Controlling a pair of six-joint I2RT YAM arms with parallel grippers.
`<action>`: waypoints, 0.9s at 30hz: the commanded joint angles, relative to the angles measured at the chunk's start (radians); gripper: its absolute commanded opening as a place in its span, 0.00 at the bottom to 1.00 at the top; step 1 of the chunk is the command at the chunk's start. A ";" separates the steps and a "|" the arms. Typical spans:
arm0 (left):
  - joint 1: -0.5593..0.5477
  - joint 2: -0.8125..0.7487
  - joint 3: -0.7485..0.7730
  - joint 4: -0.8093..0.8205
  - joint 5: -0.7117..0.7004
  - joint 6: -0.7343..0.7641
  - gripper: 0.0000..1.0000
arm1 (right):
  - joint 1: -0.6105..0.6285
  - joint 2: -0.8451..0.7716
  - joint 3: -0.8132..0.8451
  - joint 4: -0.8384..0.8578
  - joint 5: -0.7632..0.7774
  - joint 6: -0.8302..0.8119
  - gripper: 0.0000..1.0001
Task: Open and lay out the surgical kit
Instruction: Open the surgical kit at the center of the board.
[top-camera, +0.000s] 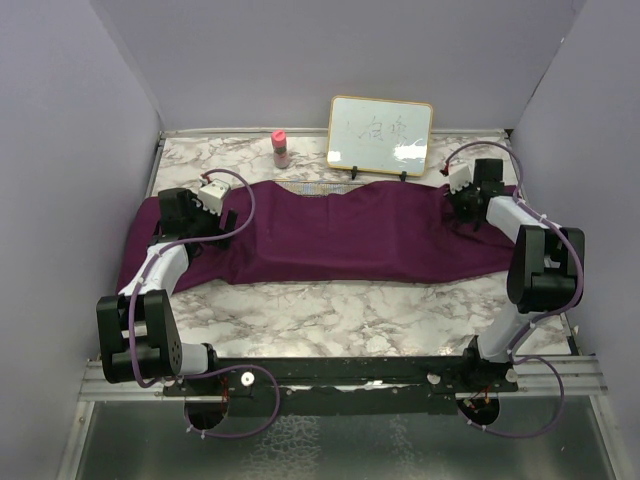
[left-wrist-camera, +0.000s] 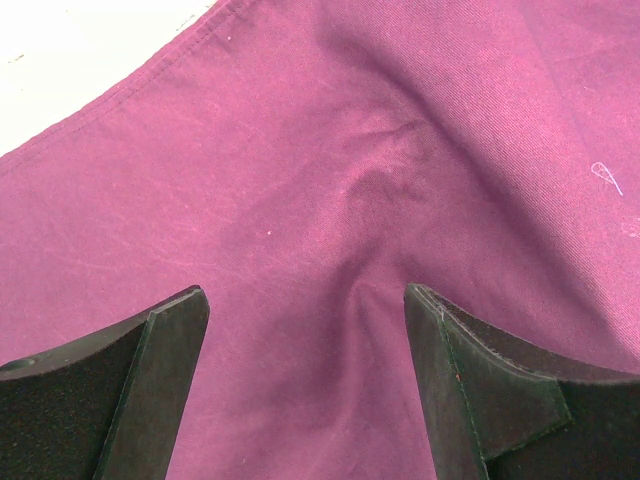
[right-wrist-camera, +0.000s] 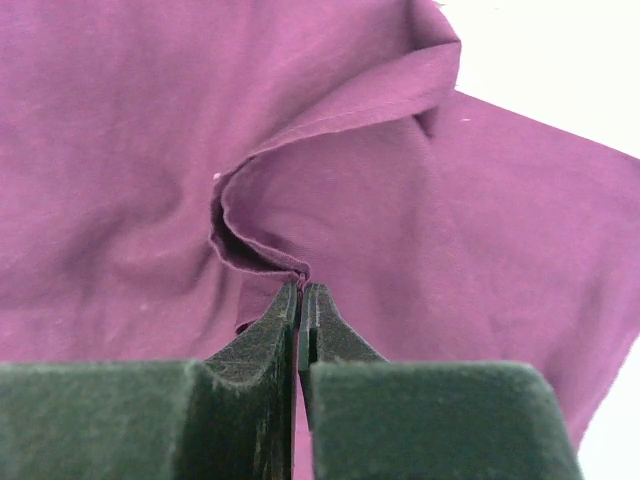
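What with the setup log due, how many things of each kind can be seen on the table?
Purple cloth wrap: 1
Framed whiteboard: 1
Pink-capped bottle: 1
Mesh tray: 1
Total: 4; whatever else the wrap covers is hidden.

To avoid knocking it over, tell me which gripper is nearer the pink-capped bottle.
Left. The left gripper is open over the purple cloth, just left of the bottle; the right gripper pinches the cloth far to its right.
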 joint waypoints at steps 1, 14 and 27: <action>-0.003 0.004 -0.008 0.015 -0.002 0.008 0.82 | -0.003 0.018 0.031 -0.078 -0.153 0.026 0.01; -0.003 0.002 -0.008 0.015 -0.001 0.009 0.82 | -0.003 0.042 0.034 -0.103 -0.236 0.040 0.18; -0.003 0.004 -0.006 0.013 -0.001 0.010 0.82 | -0.003 0.058 0.046 -0.094 -0.216 0.038 0.16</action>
